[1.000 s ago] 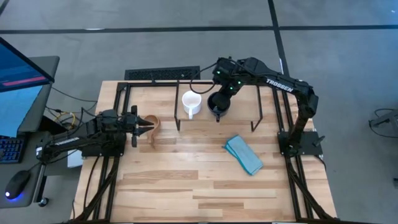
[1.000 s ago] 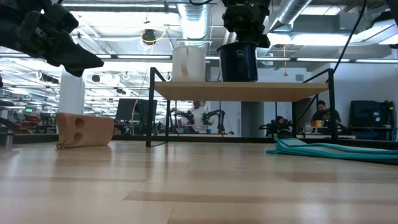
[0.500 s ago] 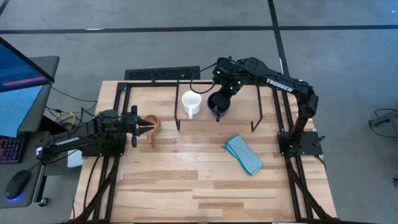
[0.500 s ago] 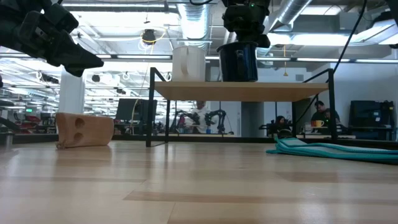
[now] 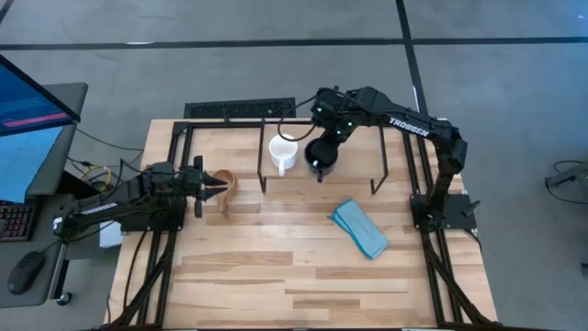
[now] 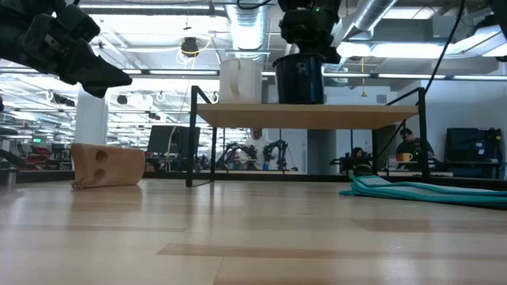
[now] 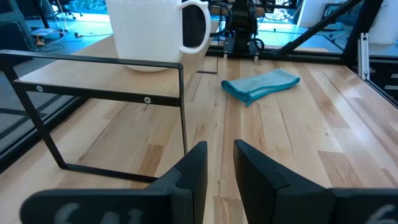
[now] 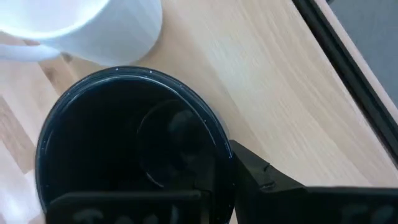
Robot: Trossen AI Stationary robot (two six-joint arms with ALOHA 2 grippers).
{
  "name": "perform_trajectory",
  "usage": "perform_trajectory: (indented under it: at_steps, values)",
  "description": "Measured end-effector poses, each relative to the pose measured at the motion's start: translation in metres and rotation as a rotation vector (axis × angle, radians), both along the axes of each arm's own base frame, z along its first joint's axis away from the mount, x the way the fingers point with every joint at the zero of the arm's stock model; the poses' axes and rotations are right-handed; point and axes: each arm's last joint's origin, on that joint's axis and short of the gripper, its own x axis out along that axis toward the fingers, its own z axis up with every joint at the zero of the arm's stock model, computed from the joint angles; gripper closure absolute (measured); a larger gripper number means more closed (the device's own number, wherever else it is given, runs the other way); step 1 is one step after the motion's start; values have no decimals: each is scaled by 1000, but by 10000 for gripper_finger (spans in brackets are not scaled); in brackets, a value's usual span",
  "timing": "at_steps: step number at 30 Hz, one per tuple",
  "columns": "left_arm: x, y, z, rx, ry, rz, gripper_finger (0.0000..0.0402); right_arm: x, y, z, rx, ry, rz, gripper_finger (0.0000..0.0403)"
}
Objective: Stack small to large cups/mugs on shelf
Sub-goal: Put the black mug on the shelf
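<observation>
The mugs sit in three places, and going from the left side of the table, the tan-brown mug [image 5: 225, 183] comes first, standing upright on the tabletop [image 5: 276, 267] just ahead of the left gripper [image 5: 213, 187]. In the low view that gripper hangs above it rather than touching it, and in the left wrist view its two fingers [image 7: 193, 168] stand only a narrow gap apart with nothing between them. Next comes the shelf [image 5: 354, 156], its wood board carried on thin black bars, with the white mug [image 5: 282, 154] standing upright on its left part. Just beside it is the dark mug [image 5: 320, 158], which the right gripper [image 5: 323, 154] holds from above: in the right wrist view one finger [image 8: 261, 177] lies against the outside of the rim, pinching the wall. In the low view the dark mug's base seems to sit on or barely over the board; I cannot tell which. Farther right, a light blue cloth [image 5: 360, 229] lies on the table, well apart from the shelf. These mugs look like rigid, glazed ware, probably smooth and slippery, modest in weight and liable to chip if knocked together. A wall pinch at the rim, away from the handle, looks the safest hold; the tan-brown one already stands upright and needs no righting.
</observation>
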Motion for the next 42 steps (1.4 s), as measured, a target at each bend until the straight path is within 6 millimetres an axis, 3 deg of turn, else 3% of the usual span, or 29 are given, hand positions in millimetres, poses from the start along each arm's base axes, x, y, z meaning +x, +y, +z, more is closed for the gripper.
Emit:
perform_trajectory:
  at_steps: [5, 17, 31, 42]
  values:
    - [0, 0, 0, -3, 0, 0, 333, 7, -3, -10, 11, 31, 14, 351]
    - [0, 0, 0, -3, 0, 0, 333, 3, -5, -9, 0, 34, 14, 349]
    - [0, 0, 0, -2, 0, 0, 333, 3, -5, -9, -3, 35, 14, 272]
    - [0, 0, 0, -2, 0, 0, 333, 2, -11, -9, -27, 37, -9, 251]
